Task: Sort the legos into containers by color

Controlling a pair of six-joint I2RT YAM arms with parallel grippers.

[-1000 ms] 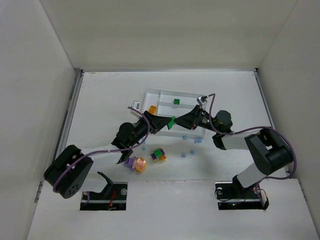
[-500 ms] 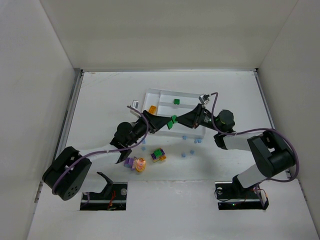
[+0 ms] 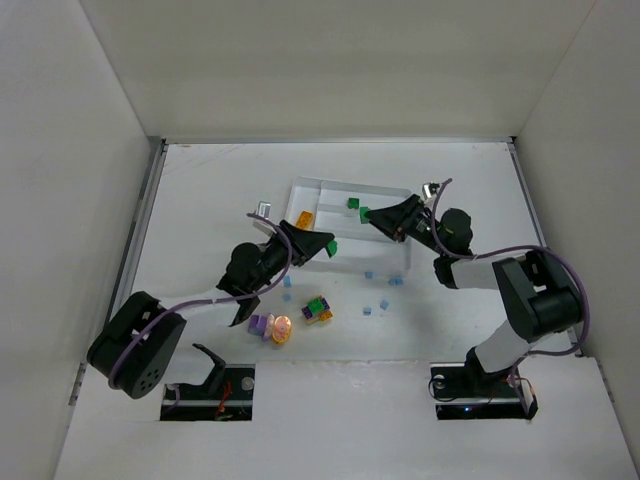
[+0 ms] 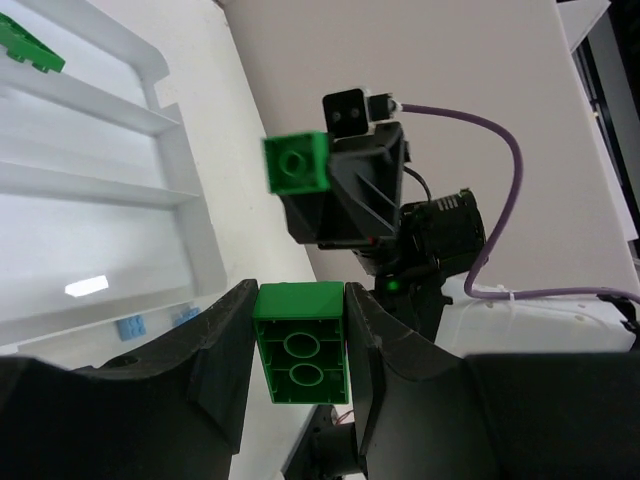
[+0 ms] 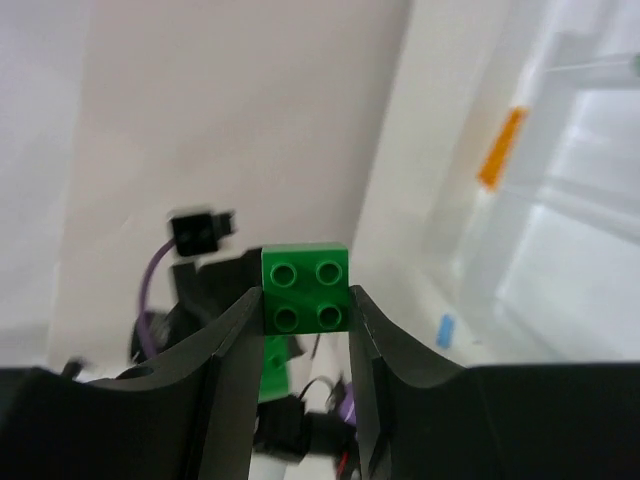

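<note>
One green brick (image 4: 299,342) sits clamped between the left jaws, another green brick (image 5: 306,289) between the right jaws.

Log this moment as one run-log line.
left gripper: shut on green brick A | right gripper: shut on green brick B | bricks: apart | tray: holds green brick C, orange brick

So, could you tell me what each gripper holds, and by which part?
Left gripper: a green brick, pinched by its sides. Right gripper: another green brick, likewise.
</note>
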